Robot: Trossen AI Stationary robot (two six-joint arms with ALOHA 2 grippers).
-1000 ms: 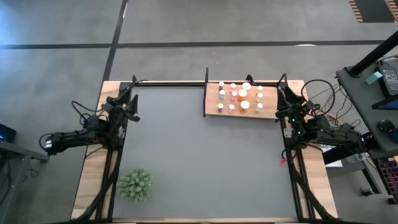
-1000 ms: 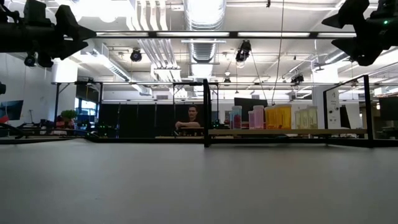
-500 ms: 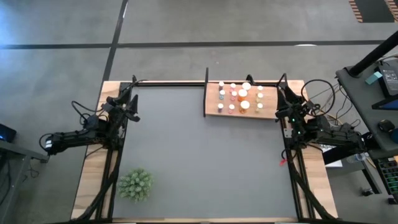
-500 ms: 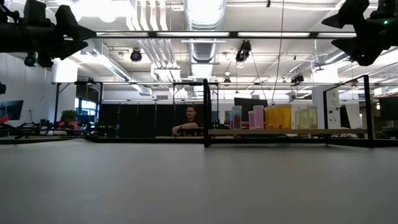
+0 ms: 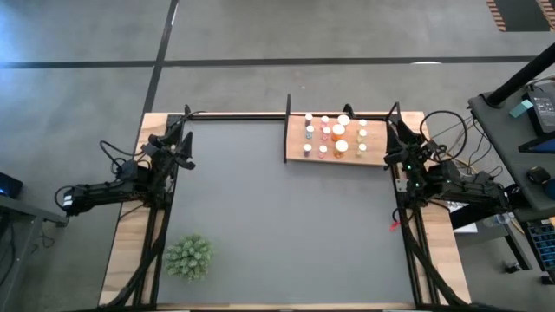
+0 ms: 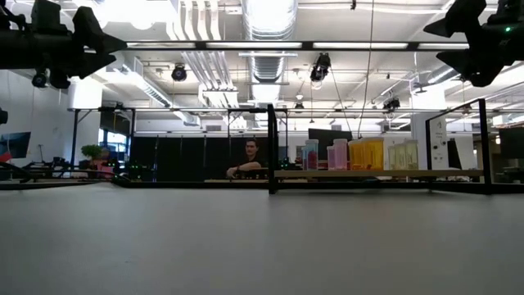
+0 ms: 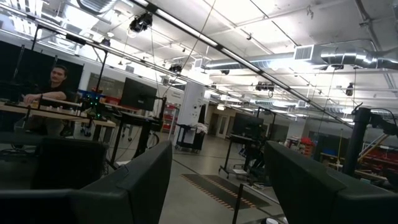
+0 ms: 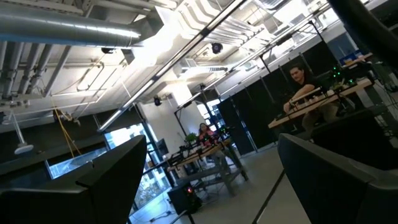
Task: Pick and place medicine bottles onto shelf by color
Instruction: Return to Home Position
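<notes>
Step in hand looks like parking both arms, and it's nearly done. To finish well: ease each arm to rest w/o swinging in over the board, esp. the right gripper (image 5: 397, 134), which sits just beside the flat light-brown wooden shelf with thin black posts (image 5: 293, 139) at upper right of the high view. The left gripper (image 5: 182, 143) is at the mat's upper-left edge, well apart from it. Both wrist views show the fingers spread, nothing between them.

The small white-capped medicine bottles (image 5: 334, 134) stand upright in rows on the shelf. In the low view they read in colour blocks, pink, orange, pale yellow-green, right of centre. No bottles show on the dark grey mat (image 5: 277, 217), so sorting looks complete.
</notes>
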